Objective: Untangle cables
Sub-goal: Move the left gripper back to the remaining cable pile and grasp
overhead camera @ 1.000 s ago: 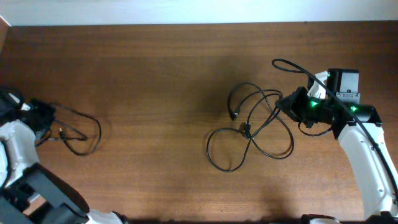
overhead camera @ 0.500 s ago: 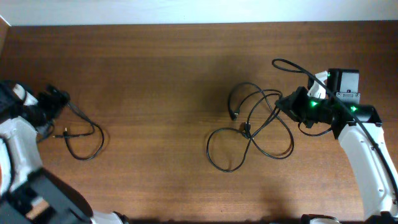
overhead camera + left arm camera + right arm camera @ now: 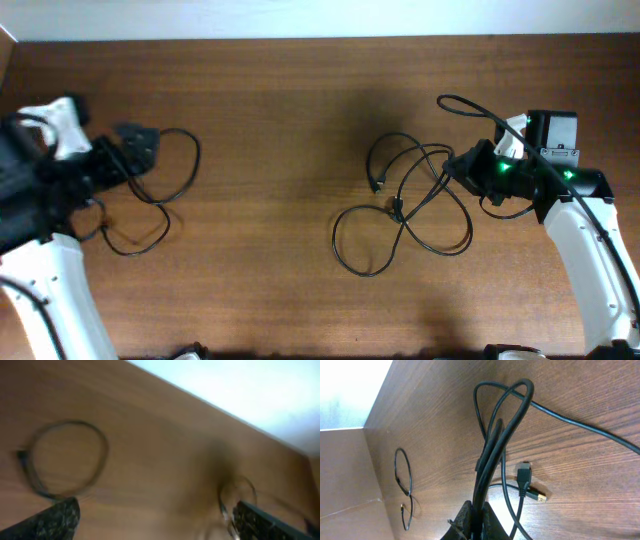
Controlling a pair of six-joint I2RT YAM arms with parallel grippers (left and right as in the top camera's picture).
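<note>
The longer cable (image 3: 396,208) sprawls a little right of the table's (image 3: 280,100) middle. Its long axis is a slant, from a wide loop on the near side up toward the far right end. There the right gripper (image 3: 458,165) is clamped on a bundle of its strands. In the right wrist view those strands rise from the closed fingers (image 3: 470,519) into two tall bends, and one strand runs off alone to the side. A black plug (image 3: 524,474) and a gold-tipped plug (image 3: 538,495) lie on the wood just beside the bundle.

The shorter cable (image 3: 197,158) lies at the table's left end, well apart from the other. It makes two loose loops, one on the far side and one nearer, so it runs roughly far to near.

The right arm reaches up from the table's near right corner, its wrist bent toward the middle (green lights glow on it). The left arm rises from the near left corner, wrist also turned inward. The left gripper (image 3: 135,150) is over the shorter cable's far loop, its fingers (image 3: 57,517) spread wide with nothing between them. That wrist view is blurred.
</note>
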